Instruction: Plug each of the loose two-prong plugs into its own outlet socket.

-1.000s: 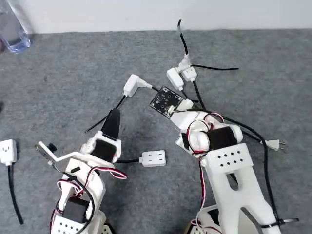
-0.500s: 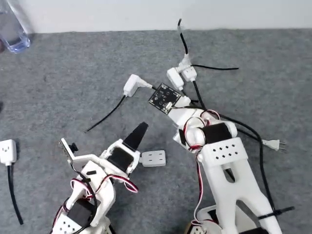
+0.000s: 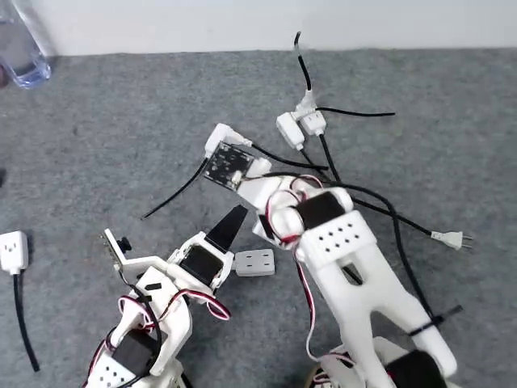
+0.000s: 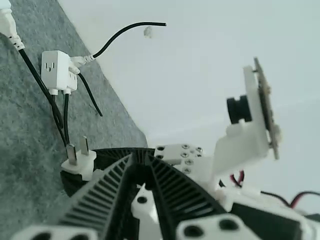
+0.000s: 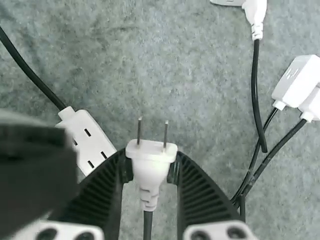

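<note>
From above, the left gripper (image 3: pixel 229 224) hangs just beside the white outlet socket (image 3: pixel 254 261) on the grey desk (image 3: pixel 97 121), and a loose plug (image 3: pixel 451 238) lies well apart on the right arm's side. The left wrist view shows the left gripper's black fingers (image 4: pixel 165 182) pressed together, with nothing between them. In the right wrist view, the right gripper (image 5: pixel 150 162) clamps the two-prong plug (image 5: pixel 150 150) by its body, prongs pointing outward, with the outlet socket just beside it.
</note>
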Controlling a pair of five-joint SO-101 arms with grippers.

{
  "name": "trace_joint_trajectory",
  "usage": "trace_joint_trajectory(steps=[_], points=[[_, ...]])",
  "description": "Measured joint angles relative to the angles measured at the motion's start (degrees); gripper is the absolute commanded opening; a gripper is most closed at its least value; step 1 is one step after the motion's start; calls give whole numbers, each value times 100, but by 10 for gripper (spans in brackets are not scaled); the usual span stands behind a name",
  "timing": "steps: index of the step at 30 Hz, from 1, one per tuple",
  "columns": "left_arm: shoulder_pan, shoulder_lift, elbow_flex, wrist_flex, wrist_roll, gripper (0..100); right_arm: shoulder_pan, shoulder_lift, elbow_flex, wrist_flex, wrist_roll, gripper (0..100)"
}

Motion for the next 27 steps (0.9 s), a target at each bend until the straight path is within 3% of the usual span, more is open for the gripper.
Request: trace_joint_trajectory(steps=[9,27], points=[[0,0,0,0,0,32,-413,299,-888,1002,-9,8],[-9,0,0,105,0,32,-580,-62,-1257,1495,-9,8]])
